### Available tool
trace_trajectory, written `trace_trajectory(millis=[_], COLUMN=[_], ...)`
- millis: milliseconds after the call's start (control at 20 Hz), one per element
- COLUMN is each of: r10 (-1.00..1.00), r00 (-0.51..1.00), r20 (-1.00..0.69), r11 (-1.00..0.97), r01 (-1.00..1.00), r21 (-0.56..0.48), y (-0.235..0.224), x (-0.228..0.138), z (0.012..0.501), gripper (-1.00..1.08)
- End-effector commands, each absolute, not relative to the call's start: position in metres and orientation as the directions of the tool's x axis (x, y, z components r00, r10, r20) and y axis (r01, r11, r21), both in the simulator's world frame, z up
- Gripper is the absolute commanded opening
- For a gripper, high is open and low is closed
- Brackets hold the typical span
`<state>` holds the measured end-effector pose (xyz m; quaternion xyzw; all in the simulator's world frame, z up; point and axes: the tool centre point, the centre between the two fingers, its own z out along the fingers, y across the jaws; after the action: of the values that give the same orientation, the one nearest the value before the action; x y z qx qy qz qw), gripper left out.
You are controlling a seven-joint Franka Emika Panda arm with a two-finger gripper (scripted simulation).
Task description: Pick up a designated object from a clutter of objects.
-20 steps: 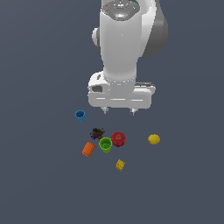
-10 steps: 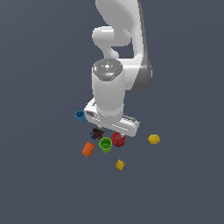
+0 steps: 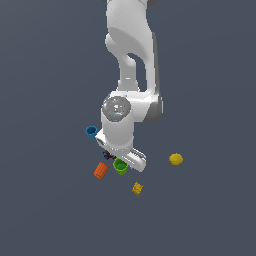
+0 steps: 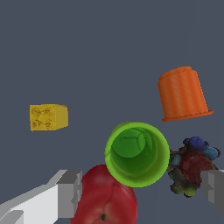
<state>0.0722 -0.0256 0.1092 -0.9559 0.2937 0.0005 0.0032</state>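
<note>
Red apple (image 4: 137,154) sits between parted jaws, seemingly ungripped.

Ext cam far, high; wrist cam close, looks down; both share green cup (image 3: 120,166) (image 4: 137,154)

A simulated test scene, not a real room: one flat, featureless slate-grey ground (image 3: 45,210) fills both views with no walls, furniture or horizon. A smooth white arm (image 3: 131,60) rises from it, and textured toy-like items such as a yellow block (image 4: 48,117) lie scattered, lit evenly.
</note>
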Motion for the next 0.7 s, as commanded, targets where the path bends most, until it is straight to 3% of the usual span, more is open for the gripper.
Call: trace_trajectory(millis=[0, 650], r10=[-0.585, -0.598], r00=[0.811, 0.801], r20=[-0.001, -0.001], r11=[-0.811, -0.801], r01=[-0.585, -0.598], r21=[-0.003, 0.000], y=[-0.029, -0.031], x=[0.073, 0.072], z=[0.100, 0.075], gripper=[1.00, 1.00])
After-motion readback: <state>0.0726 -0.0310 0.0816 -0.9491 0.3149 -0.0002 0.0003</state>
